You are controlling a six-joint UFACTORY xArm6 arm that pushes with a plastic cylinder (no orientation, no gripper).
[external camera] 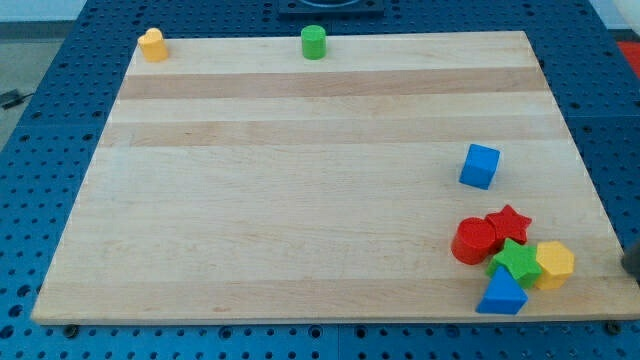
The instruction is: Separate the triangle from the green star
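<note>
you have no claw here, just a rod, so it cannot open or hold anything. only a dark bit of the rod shows at the view's right edge, and you cannot tell where my tip (632, 262) touches down, so this point is a guess.

just to the view's left of my tip sits a tight bunch of blocks. the blue triangle (502, 294) touches the green star (515, 260) and lies below it, at the bottom edge of the bench (300, 200).

the yellow hexagon block (555, 265) stands between my tip and the star. if you push straight left, the whole bunch could slide as one and nothing comes apart. the red cylinder (473, 241) and red star (508, 223) could get shoved too.

the triangle is so near the edge that a push down could knock it off the bench.

the blue cube (480, 165) is farther up and left, out of the way.
</note>
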